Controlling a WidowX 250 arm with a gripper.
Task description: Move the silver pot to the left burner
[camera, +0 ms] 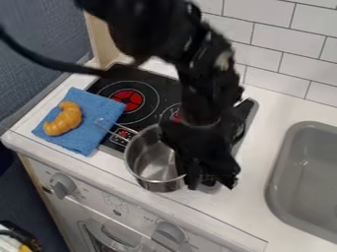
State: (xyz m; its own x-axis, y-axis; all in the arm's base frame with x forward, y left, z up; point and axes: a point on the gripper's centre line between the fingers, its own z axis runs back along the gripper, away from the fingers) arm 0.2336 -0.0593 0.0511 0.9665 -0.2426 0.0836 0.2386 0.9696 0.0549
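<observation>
White counter (253, 199) is running under a tiled wall (283, 37), carrying one black cooktop (154, 81) and one grey sink (289, 147). Counting: two burners are showing, the left one (127, 100) fully, the right one (176, 116) partly behind the arm (201, 74). One pot (158, 160), silver, is sitting at the cooktop's near edge, toward the front of the counter from the left burner. One gripper (211, 182) is hanging down at the pot's right side; can't tell whether it's wide, narrow or gripping anything, or if it's touching the rim. One towel (102, 135), blue, is lying left of the pot, overlapping the cooktop's left edge. Two knobs (63, 185) are sitting on the front panel below. Edges: pot's handle (118, 129) is pointing left, reaching over the towel. Bare black glass is showing around the left burner; bare counter is running between cooktop and sink. Containers: pot is showing bare metal inside; towel is carrying one croissant (64, 119).
</observation>
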